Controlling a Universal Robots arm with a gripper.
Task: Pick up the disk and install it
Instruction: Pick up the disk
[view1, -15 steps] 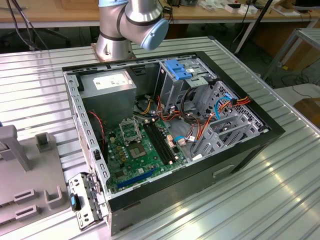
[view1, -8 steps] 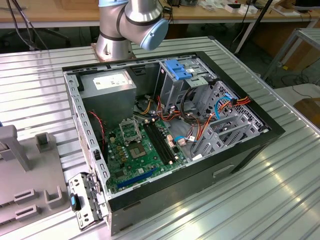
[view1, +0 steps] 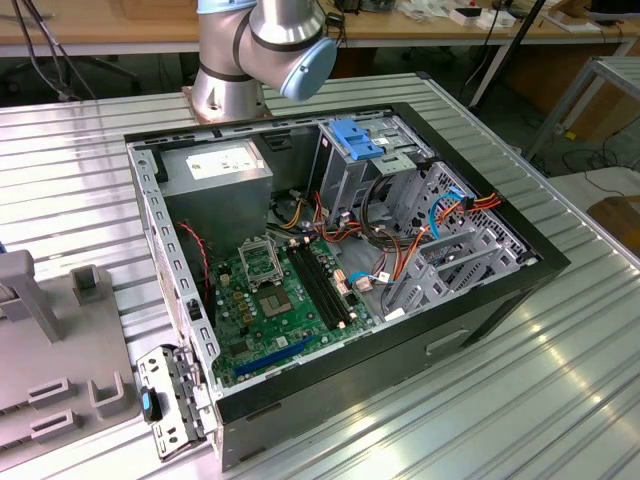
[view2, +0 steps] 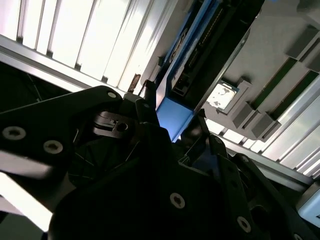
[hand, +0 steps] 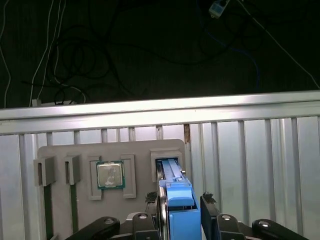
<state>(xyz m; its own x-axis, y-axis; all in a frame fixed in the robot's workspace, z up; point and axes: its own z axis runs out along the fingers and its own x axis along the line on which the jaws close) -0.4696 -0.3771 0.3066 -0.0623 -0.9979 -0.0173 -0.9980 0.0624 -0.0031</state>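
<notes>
The tool (hand: 179, 199), its grip impossible to tell, straddles the probably stiff, weighty, shock-sensitive disk (hand: 171, 172) standing beside the processor chip (hand: 110, 175), best held across its blue rails (hand: 182, 215).

The blue-railed grey metal disk (hand: 176, 187) stands in a slot of the flat grey plastic tray (hand: 142, 150), at the tip of the black gripper (hand: 179, 200) (tray reaching ahead); a square silver processor chip (hand: 110, 175) lies alongside.

No print can be read. The white label (view1: 222, 160) on the power supply (view1: 215, 190) carries marks too small to make out; the chip (hand: 110, 175) on the tray (hand: 60, 150) and the disk (hand: 179, 207) show no legible lettering.
</notes>
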